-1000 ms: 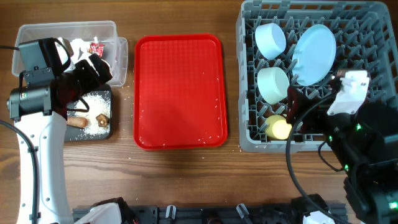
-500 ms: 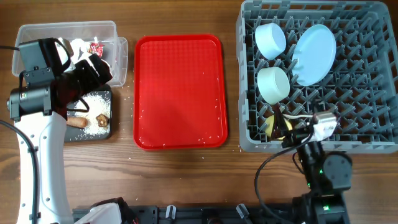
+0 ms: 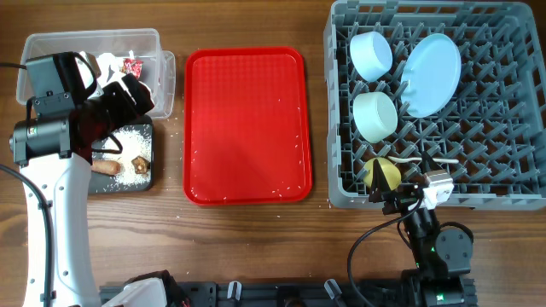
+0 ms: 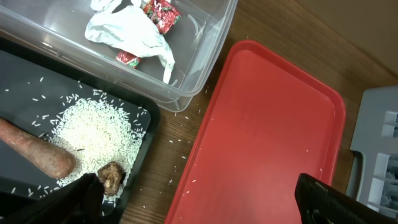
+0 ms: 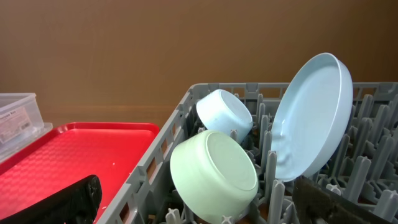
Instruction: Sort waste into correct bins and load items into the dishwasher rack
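Right hand (image 3: 394, 198) withdrawn to rack (image 3: 503, 183) edge | yellow cup (image 3: 384, 173) adjacent

Plate (image 3: 431, 72), cup (image 3: 384, 173) in rack (image 3: 503, 145); rice (image 3: 128, 141) in tray (image 3: 119, 182)

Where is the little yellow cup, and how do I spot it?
Find the big grey rack on the right side of the table. Follow its side next to the red tray, past the pale green bowl, to the near corner. The cup there is the only yellow thing in the rack.
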You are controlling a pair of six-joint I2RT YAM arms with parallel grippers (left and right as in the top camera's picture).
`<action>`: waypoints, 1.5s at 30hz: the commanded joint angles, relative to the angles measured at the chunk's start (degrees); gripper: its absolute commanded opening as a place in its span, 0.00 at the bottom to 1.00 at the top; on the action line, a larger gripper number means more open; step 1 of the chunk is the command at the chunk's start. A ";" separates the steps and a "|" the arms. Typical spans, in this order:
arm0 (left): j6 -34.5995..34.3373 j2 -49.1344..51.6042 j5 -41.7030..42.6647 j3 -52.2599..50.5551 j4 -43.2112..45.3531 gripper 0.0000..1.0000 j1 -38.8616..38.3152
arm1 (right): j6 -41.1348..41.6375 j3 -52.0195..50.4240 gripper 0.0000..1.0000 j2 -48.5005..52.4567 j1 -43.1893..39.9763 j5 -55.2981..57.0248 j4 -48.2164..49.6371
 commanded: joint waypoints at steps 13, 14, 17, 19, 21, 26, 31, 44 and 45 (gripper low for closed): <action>-0.07 -0.15 0.07 1.01 0.11 1.00 0.15 | -0.57 -0.09 1.00 -0.24 -0.24 -0.48 0.02; -0.07 -0.15 0.07 1.01 0.11 1.00 0.15 | -0.57 -0.09 1.00 -0.24 -0.24 -0.48 0.02; -0.07 -0.15 0.07 0.96 0.11 1.00 0.15 | -0.57 -0.09 1.00 -0.24 -0.24 -0.48 0.02; -0.04 -0.96 0.04 0.52 -0.09 1.00 0.09 | -0.57 -0.09 1.00 -0.24 -0.24 -0.48 0.02; -0.07 -2.71 0.07 -0.44 -0.90 1.00 0.11 | -0.57 -0.09 1.00 -0.24 -0.24 -0.48 0.02; 0.37 -12.28 0.07 -11.58 11.04 1.00 -0.68 | -0.57 -0.09 1.00 -0.24 -0.24 -0.48 0.02; 0.28 -29.70 0.74 -37.13 35.95 1.00 -1.05 | -0.57 -0.09 1.00 -0.24 -0.24 -0.48 0.02; 0.15 -64.24 -2.54 -66.82 49.81 1.00 -7.06 | -0.57 -0.09 1.00 -0.24 -0.24 -0.48 0.02; 0.20 -65.51 -2.82 -67.54 49.86 1.00 -7.43 | -0.57 -0.09 1.00 -0.24 -0.24 -0.48 0.02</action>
